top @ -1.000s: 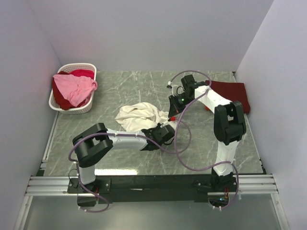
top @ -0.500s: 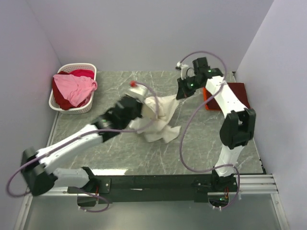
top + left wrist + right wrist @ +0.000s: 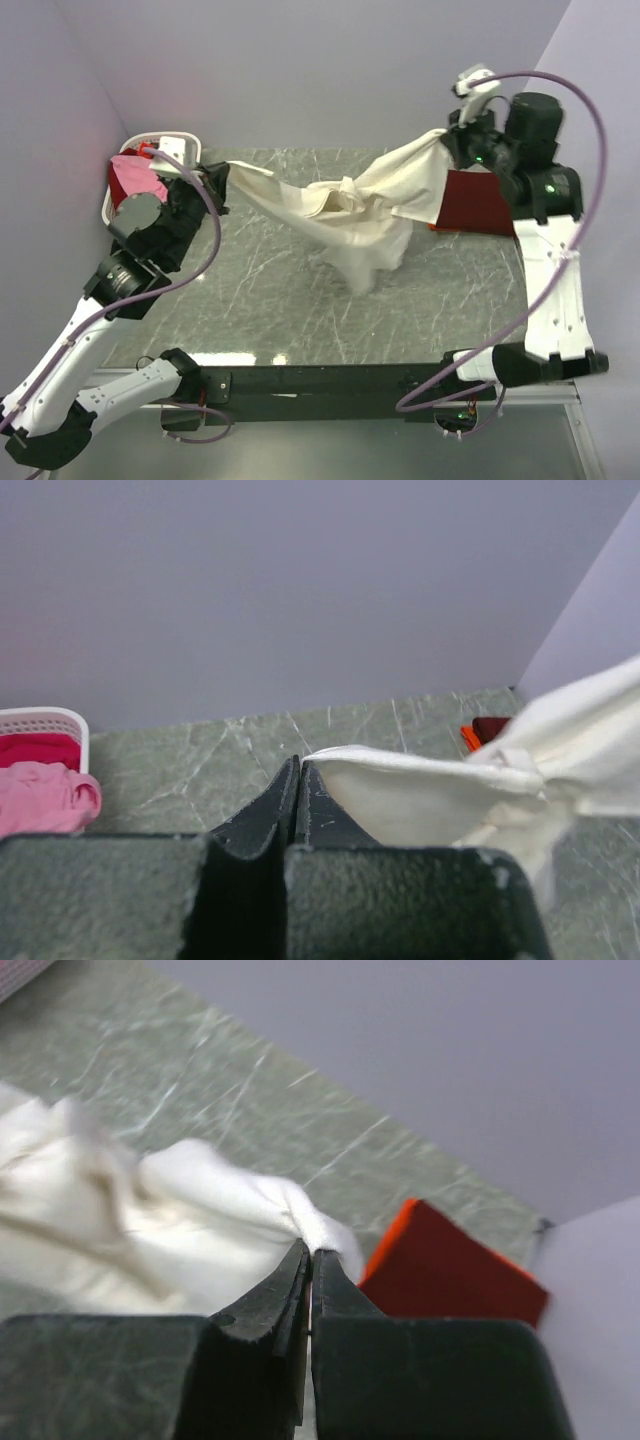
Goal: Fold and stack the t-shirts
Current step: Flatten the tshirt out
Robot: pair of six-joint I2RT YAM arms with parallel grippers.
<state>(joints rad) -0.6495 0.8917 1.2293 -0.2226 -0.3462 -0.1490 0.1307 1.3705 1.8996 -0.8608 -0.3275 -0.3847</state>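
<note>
Having swung up and apart, both pairs of jaws are gripping opposite edges of the cream-white t-shirt [image 3: 360,215], which is now hanging stretched over the bench [image 3: 250,300] instead of lying crumpled, probably readying it for spreading flat.

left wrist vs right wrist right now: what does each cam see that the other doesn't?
Left wrist only: the left gripper pinching one edge of the cream-white shirt; the white basket holding the pink shirt and a red shirt.
Right wrist only: the right gripper pinching another bunch of that shirt; a pale sliver in its top-left corner is too small to name.
Both: the cream-white shirt, the dark red shirt (just a sliver in the left wrist view), the marble table.
</note>
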